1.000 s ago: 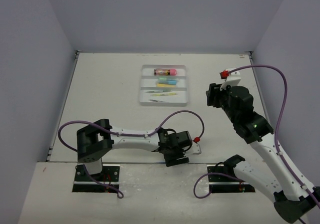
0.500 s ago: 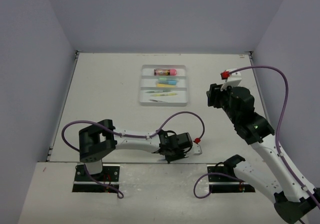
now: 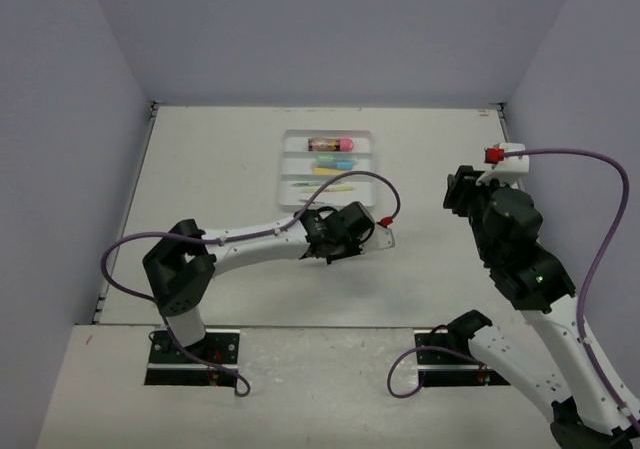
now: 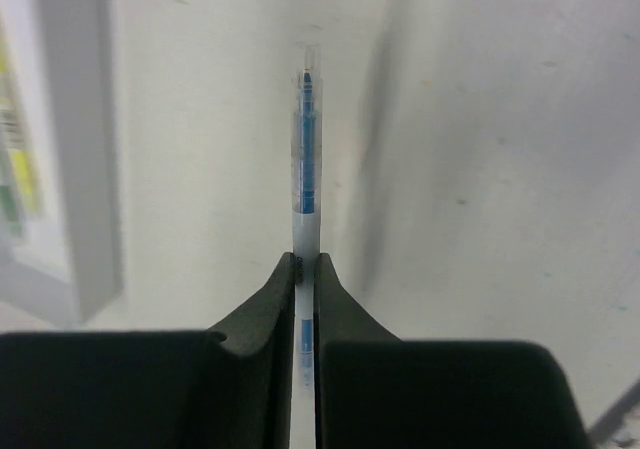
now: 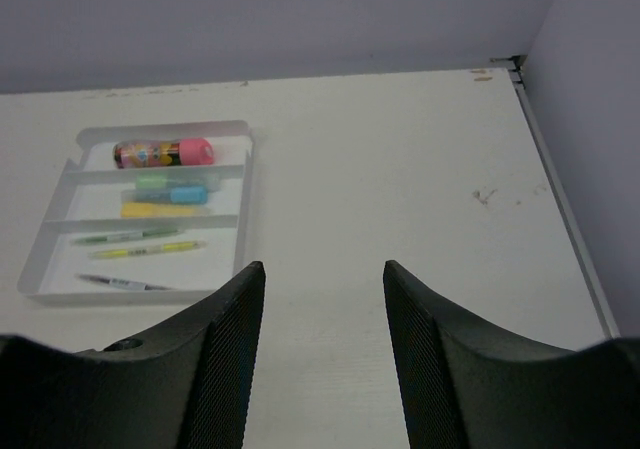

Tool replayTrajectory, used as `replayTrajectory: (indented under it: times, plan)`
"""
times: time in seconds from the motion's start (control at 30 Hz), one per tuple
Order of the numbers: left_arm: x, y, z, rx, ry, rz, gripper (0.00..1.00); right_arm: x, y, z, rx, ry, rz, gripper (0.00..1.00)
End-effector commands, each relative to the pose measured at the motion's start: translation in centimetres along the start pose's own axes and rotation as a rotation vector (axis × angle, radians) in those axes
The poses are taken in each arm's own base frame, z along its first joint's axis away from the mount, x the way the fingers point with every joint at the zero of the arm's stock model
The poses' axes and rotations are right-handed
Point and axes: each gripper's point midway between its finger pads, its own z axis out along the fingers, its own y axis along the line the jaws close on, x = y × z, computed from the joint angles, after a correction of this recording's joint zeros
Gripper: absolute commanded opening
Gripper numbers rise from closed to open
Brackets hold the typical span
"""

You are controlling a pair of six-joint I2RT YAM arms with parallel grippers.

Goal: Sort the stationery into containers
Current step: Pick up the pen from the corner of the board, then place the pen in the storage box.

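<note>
My left gripper [image 4: 305, 261] is shut on a thin clear pen with blue ink [image 4: 305, 159], which sticks out beyond the fingertips above the table. In the top view this gripper [image 3: 335, 237] hovers just near of the white three-compartment tray [image 3: 283, 169]; the pen is hidden under it there. The tray [image 5: 246, 184] holds a pink tube [image 5: 163, 153], mint-green [image 5: 155, 181], light-blue [image 5: 190, 195] and yellow [image 5: 158, 210] highlighters, and thin pens [image 5: 138, 243]. My right gripper [image 5: 323, 269] is open and empty, raised right of the tray [image 3: 462, 191].
The tray's corner [image 4: 85, 169] shows at the left of the left wrist view. Purple cables [image 3: 345, 179] loop over both arms. Side walls [image 3: 60, 169] and a back wall enclose the table [image 3: 430, 149].
</note>
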Motion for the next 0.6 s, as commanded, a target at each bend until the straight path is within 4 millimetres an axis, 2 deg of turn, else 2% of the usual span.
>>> replayTrajectory:
  times: [0.0,0.07,0.1,0.2,0.3,0.33,0.4,0.47,0.57]
  plan:
    - [-5.0,8.3,-4.2,-0.171,-0.168,0.182,0.0,-3.5,-2.2,-1.8,0.086,-0.101,0.069,0.53]
    - [-5.6,11.2,-4.3,-0.193,-0.197,0.213,0.0,-3.4,-1.8,-1.7,0.069,-0.093,0.061,0.54]
    - [-4.9,12.1,-3.9,-0.197,-0.18,0.197,0.0,-3.2,-1.8,-1.6,0.068,-0.087,0.062,0.53]
    - [-5.4,17.3,-3.2,-0.245,-0.18,0.219,0.0,-2.0,-0.7,-1.0,0.023,-0.045,0.051,0.53]
    - [-4.5,19.9,-0.7,-0.238,-0.145,0.242,0.0,-1.2,0.0,-0.6,-0.004,-0.02,0.044,0.53]
    - [-4.7,20.8,-0.2,-0.239,-0.152,0.247,0.0,-0.9,0.5,-0.4,-0.028,-0.009,0.039,0.53]
    - [-4.1,21.3,2.0,-0.196,-0.135,0.237,0.0,-0.5,0.9,-0.3,-0.046,0.005,0.031,0.53]
    - [-3.9,22.0,2.7,-0.164,-0.131,0.218,0.0,-0.1,0.8,-0.2,-0.046,0.021,0.017,0.53]
    - [-3.2,21.1,4.0,-0.121,-0.128,0.218,0.0,-0.3,0.6,-0.4,-0.037,0.019,0.006,0.54]
